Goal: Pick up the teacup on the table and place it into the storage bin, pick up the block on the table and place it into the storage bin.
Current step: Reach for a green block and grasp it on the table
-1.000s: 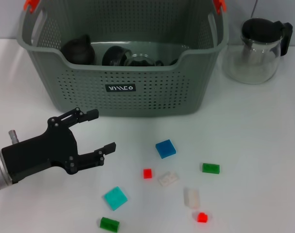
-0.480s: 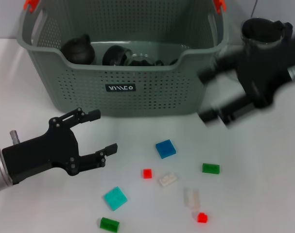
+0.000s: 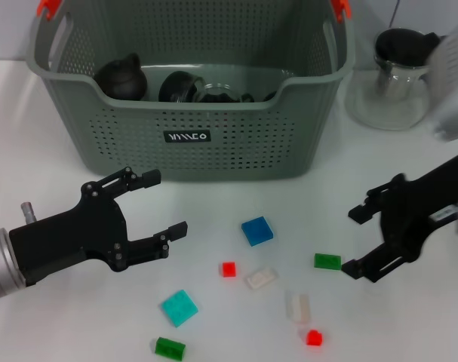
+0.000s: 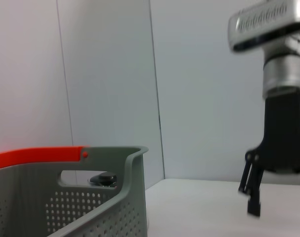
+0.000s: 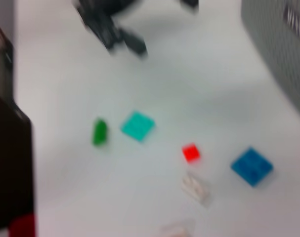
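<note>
The grey-green storage bin (image 3: 191, 139) stands at the back centre, and its rim (image 4: 115, 163) also shows in the left wrist view. Dark rounded vessels (image 3: 123, 75) lie inside it; no teacup shows on the table. Several small blocks lie in front: blue (image 3: 256, 231), red (image 3: 229, 268), white (image 3: 261, 277), teal (image 3: 179, 308) and green (image 3: 327, 261). My left gripper (image 3: 164, 202) hovers open and empty, left of the blocks. On the right, my right gripper (image 3: 351, 240) is open above the table near the green block, holding nothing. The right wrist view shows the blue block (image 5: 252, 166) and the teal block (image 5: 138, 126).
A glass pitcher (image 3: 398, 79) with a black lid stands right of the bin. More blocks lie near the front edge: green (image 3: 170, 348), white (image 3: 297, 307) and red (image 3: 313, 337). The bin wall (image 5: 283, 54) fills one corner of the right wrist view.
My right arm entered from the right, swung down past the pitcher and is still moving, above the table near the green block. The left gripper crept slightly to the right, still open.
</note>
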`<action>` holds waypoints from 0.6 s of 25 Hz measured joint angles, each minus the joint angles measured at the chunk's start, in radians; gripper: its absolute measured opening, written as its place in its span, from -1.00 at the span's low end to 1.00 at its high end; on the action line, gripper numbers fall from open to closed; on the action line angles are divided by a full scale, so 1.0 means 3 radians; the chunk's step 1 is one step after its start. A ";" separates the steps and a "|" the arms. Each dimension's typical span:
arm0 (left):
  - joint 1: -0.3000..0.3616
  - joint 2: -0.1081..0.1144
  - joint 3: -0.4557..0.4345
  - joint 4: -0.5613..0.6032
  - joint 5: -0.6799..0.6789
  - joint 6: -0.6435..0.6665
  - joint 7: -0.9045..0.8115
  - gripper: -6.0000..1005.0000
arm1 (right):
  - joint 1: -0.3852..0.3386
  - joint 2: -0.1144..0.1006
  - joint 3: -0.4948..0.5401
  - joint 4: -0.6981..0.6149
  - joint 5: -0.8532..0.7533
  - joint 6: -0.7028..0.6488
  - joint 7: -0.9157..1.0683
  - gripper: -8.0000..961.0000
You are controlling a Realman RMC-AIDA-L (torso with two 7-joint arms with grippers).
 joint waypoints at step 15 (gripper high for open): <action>0.0008 0.0000 -0.0012 -0.0021 0.0008 -0.0009 0.0000 0.65 | 0.0357 0.0008 -0.1348 0.0779 -0.0565 0.1170 0.0424 0.86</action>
